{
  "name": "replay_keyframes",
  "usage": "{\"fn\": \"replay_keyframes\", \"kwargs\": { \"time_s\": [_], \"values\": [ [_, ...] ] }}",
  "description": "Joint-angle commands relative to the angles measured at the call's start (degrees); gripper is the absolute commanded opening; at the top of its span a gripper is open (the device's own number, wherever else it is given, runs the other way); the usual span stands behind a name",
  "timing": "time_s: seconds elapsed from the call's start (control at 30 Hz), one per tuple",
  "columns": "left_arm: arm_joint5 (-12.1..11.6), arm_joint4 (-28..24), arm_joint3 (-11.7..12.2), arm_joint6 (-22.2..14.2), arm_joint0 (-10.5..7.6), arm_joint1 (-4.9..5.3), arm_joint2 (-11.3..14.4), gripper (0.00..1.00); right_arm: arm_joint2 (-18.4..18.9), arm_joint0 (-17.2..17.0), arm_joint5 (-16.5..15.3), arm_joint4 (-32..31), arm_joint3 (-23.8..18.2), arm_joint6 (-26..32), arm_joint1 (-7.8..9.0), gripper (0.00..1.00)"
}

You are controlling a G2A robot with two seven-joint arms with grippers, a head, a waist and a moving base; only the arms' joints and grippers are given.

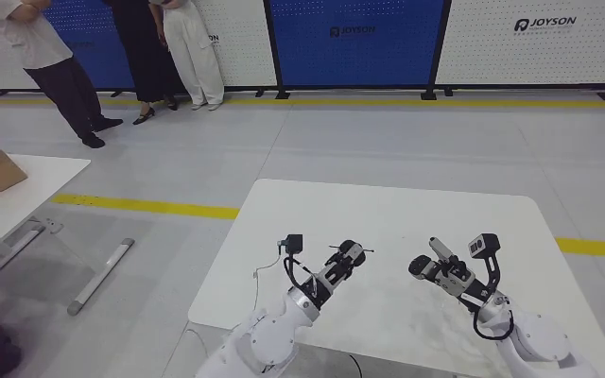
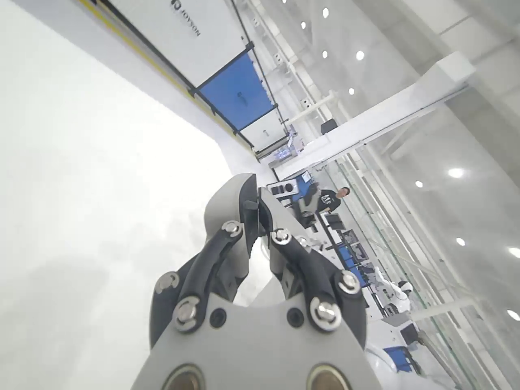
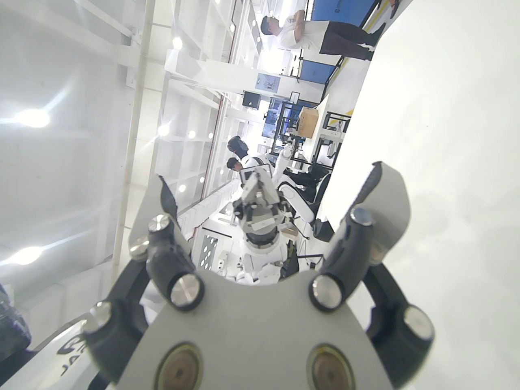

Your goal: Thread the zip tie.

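Observation:
The zip tie (image 1: 365, 250) is a thin black strip that sticks out a little on both sides of my left gripper (image 1: 351, 252). That gripper hovers over the near left part of the white table and is shut on the tie. In the left wrist view the fingers (image 2: 227, 204) press together with a small black piece of the zip tie (image 2: 252, 206) pinched near the tips of the left gripper (image 2: 258, 196). My right gripper (image 1: 425, 258) is a short way to the right, facing the left one, and open. Nothing lies between the fingers of the right gripper (image 3: 270, 180); beyond them the left gripper (image 3: 260, 204) shows farther off.
The white table (image 1: 406, 208) carries no other objects under the arms. Its near edge lies close below both arms. A second table (image 1: 38, 184) with a cardboard box stands off to the left across an open floor.

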Motion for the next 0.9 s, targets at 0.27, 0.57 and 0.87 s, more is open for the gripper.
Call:
{"fn": "replay_keyframes", "kwargs": {
  "time_s": [0.27, 0.57, 0.87],
  "values": [
    [-4.26, 3.39, -14.25, 2.39, 7.46, 0.99, -4.19, 0.00, 0.00, 0.00, 0.00, 0.00, 0.00, 0.00, 0.00, 1.00],
    [-2.45, 2.18, -10.82, -0.78, 7.35, 1.14, -4.30, 0.00, 0.00, 0.00, 0.00, 0.00, 0.00, 0.00, 0.00, 1.00],
    [0.59, 1.22, 1.09, -1.60, 0.97, 0.15, 0.80, 0.00, 0.00, 0.00, 0.00, 0.00, 0.00, 0.00, 0.00, 1.00]
  ]
}}
